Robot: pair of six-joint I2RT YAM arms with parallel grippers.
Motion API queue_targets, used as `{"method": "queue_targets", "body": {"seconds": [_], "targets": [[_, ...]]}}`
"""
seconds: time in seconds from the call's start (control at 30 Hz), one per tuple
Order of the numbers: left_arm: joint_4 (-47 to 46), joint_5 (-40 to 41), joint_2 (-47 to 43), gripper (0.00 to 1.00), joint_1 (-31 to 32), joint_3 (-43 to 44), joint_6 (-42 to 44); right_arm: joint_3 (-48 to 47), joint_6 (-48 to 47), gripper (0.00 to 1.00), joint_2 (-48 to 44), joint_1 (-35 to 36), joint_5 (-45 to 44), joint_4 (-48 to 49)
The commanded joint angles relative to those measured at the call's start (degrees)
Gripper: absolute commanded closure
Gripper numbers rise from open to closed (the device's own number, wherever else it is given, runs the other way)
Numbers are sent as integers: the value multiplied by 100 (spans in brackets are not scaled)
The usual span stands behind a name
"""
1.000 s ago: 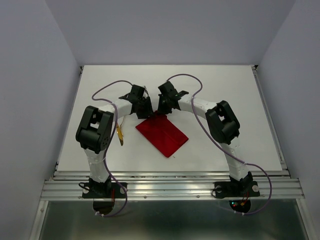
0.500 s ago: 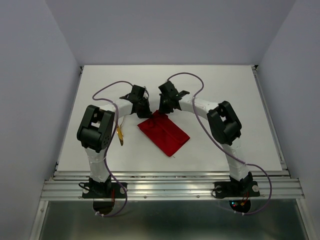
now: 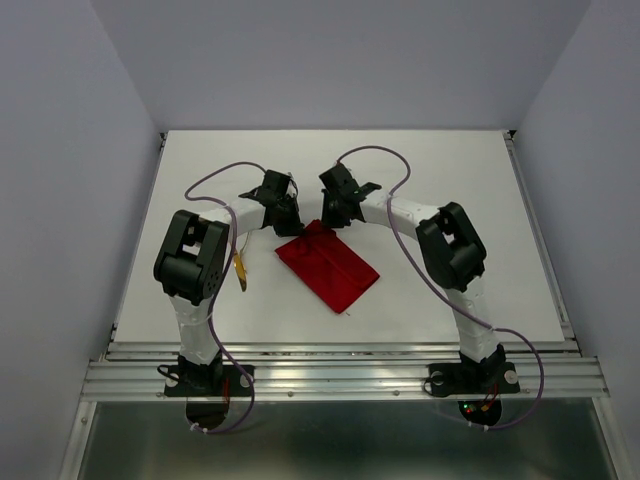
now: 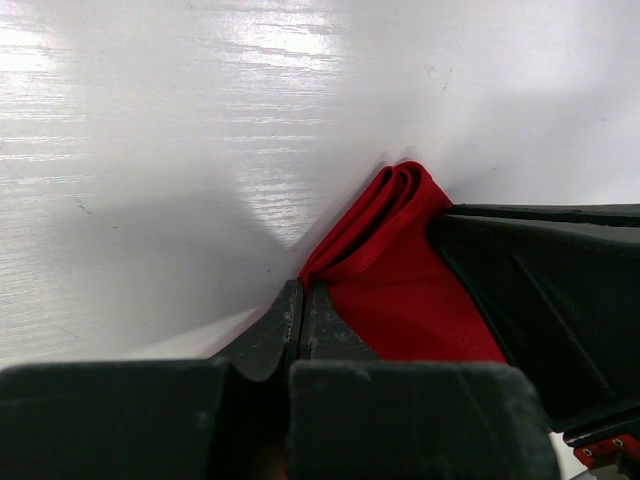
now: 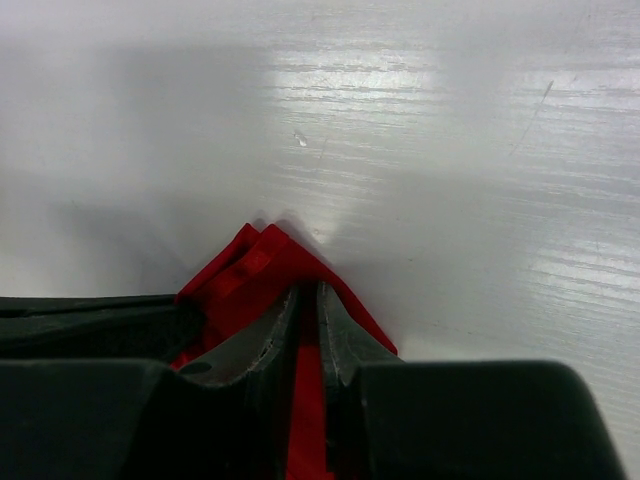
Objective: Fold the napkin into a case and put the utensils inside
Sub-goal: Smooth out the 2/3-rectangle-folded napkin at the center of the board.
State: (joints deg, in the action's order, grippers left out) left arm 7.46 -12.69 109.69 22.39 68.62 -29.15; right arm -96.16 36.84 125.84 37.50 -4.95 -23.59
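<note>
The red napkin (image 3: pixel 328 263) lies folded into a slanted rectangle in the middle of the white table (image 3: pixel 450 200). Both grippers meet at its far corner. My left gripper (image 3: pixel 294 222) (image 4: pixel 302 290) is shut, its tips pinching the folded edge of the napkin (image 4: pixel 400 270). My right gripper (image 3: pixel 322 218) (image 5: pixel 308 292) is shut on the same corner, and red napkin (image 5: pixel 255 265) shows in the thin slit between its fingers. A slim gold utensil (image 3: pixel 240 268) lies left of the napkin, partly hidden under the left arm.
Purple cables (image 3: pixel 215 178) loop over both arms. A metal rail (image 3: pixel 340 372) runs along the near table edge. The right gripper's black finger (image 4: pixel 540 290) fills the right side of the left wrist view. Grey walls close in the table.
My left gripper went from open to shut at the napkin's far corner. The napkin slid a little to the right. The right arm barely moved.
</note>
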Motion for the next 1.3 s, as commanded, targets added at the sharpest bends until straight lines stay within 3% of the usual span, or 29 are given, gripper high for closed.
{"method": "queue_targets", "body": {"seconds": [0.0, 0.2, 0.3, 0.4, 0.53, 0.63, 0.8, 0.97, 1.27], "targets": [[158, 56, -9, 99, -7, 116, 93, 45, -19, 82, 116, 30, 3, 48], [361, 135, -465, 51, -16, 73, 6, 150, 7, 82, 37, 30, -208, 48], [413, 179, -703, 46, -7, 72, -38, 141, -1, 82, 11, 30, -278, 48], [396, 153, -738, 48, -16, 125, -82, 141, -10, 82, 2, 30, -261, 57], [335, 12, -712, 69, 11, 213, -205, 106, -10, 82, -24, 30, -234, 48], [247, -58, -721, 76, 28, 248, -293, 71, -10, 82, -33, 30, -234, 48], [168, -199, -554, 79, 46, 380, -329, -17, -1, 82, -25, 30, -217, 39], [-87, -383, -413, 92, 63, 380, -407, -35, -10, 82, -7, 30, -182, 30], [-245, -332, 105, 97, 63, 608, -399, -43, -10, 82, -24, 30, -190, 13]]}}
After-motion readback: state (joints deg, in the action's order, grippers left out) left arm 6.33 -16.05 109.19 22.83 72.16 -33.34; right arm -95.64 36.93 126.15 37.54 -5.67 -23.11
